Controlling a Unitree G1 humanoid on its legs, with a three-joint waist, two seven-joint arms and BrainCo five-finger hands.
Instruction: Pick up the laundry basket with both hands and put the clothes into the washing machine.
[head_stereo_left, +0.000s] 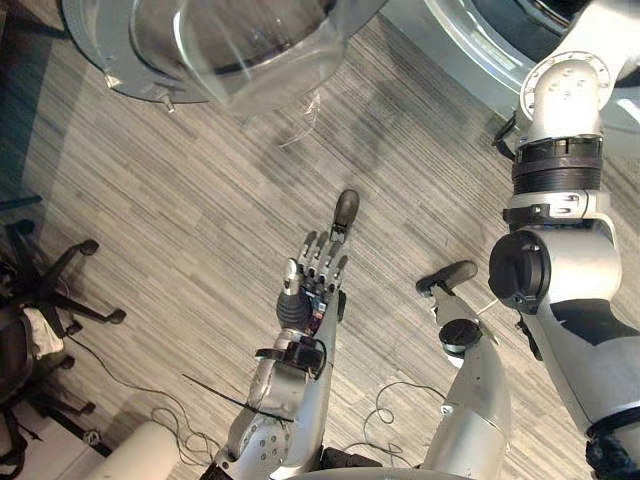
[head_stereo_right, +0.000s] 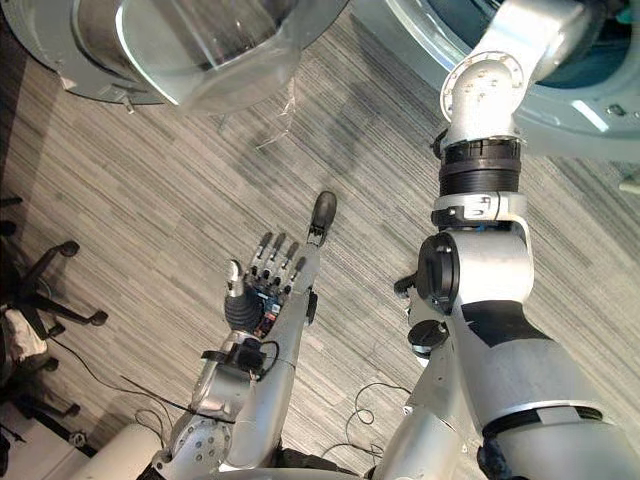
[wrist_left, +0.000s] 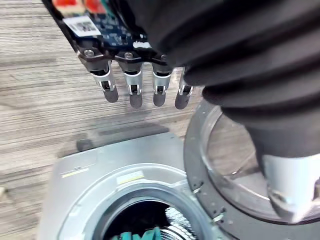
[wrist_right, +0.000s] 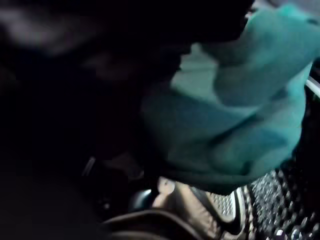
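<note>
The washing machine stands with its round glass door swung open. A teal cloth lies inside the perforated drum, and its edge is visible through the opening in the left wrist view. My right arm reaches up into the drum opening, so its hand is hidden inside, close to the teal cloth. My left hand hovers over the floor in front of the machine, open, slanting downward with its fingers straight, and holds nothing.
A black office chair on castors stands on the striped grey floor at the far left. A white object sits at the lower left edge. The open door overhangs the floor ahead of my left hand.
</note>
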